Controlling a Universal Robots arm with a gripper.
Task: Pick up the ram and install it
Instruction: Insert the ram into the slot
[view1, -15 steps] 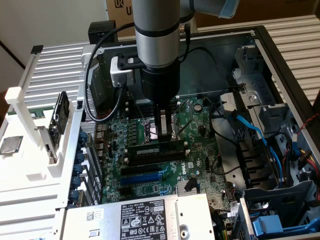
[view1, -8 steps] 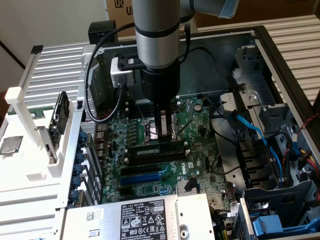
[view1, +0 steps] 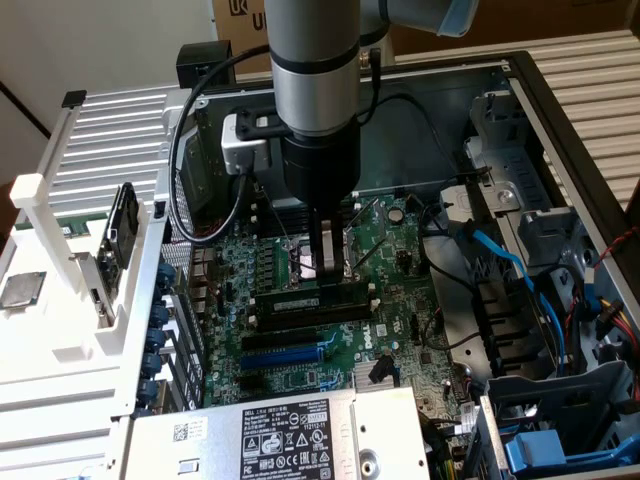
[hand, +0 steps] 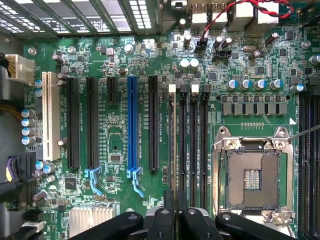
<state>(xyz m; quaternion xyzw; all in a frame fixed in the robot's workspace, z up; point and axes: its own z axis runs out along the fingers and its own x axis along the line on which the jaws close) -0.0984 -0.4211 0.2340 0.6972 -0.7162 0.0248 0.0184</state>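
One ram (view1: 300, 300) stick, a green board with a white label, stands on edge mid-frame in the exterior view, right under the square metal CPU socket (hand: 252, 177). The black fingers (hand: 169, 220) are pinched close together on its top edge. On the wrist cam I count four black memory slots (hand: 192, 140) side by side, one blue slot (hand: 132, 125) and one white slot (hand: 48, 120). The grey power supply (view1: 290, 430) at bottom centre has a sticker reading DELL.

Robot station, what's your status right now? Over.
Gripper shut on long dark-green ram stick. Stick upright at black memory slots. Nothing in the way.
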